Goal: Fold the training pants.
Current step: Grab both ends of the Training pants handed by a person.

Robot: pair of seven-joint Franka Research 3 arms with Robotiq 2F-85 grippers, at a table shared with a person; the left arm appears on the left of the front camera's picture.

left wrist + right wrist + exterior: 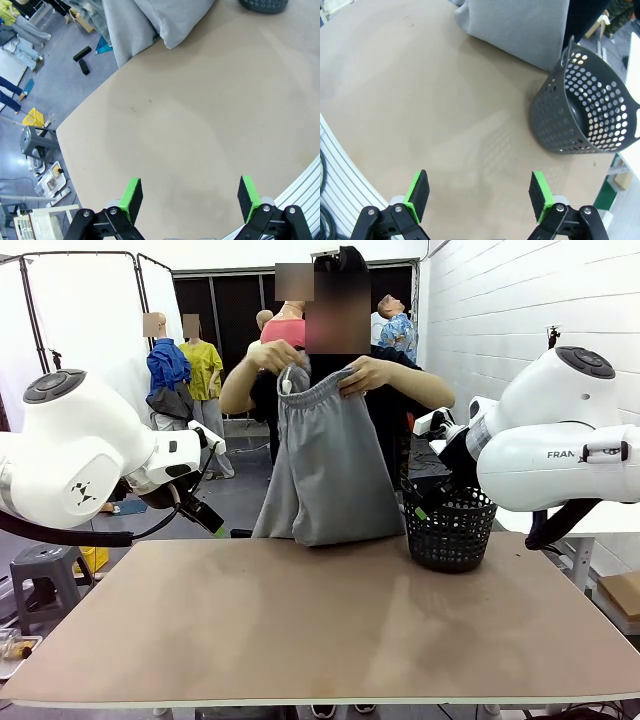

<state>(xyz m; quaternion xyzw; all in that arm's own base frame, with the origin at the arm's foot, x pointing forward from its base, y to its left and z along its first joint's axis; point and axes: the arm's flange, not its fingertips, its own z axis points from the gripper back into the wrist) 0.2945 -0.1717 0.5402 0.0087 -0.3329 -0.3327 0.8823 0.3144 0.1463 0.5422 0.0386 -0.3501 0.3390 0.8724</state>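
One garment was noted in the front view: the training pants (328, 465), held up by a person's hands (368, 373) at the gathered waistband (318, 390), at the far edge of the table (320, 630). Their long axis ran vertical, waistband uppermost, legs hanging down. The lower end sat at about table level, just beside the basket (450, 530). The drape and soft creasing suggested a light, limp fabric with no stiffness and little slip. It was judged best taken by pinching the waistband corners or the leg hems once laid flat.

Left wrist view: the left pincer (190, 186) stood wide and empty above bare table, well apart from the pants. Their lower fold lay at the top of the frame, over the far table edge.

Right wrist view: the right pincer (479, 187) likewise stood wide, holding nothing. The pants hung at the upper edge, near the basket. Whether the cloth touched the table could not be determined.
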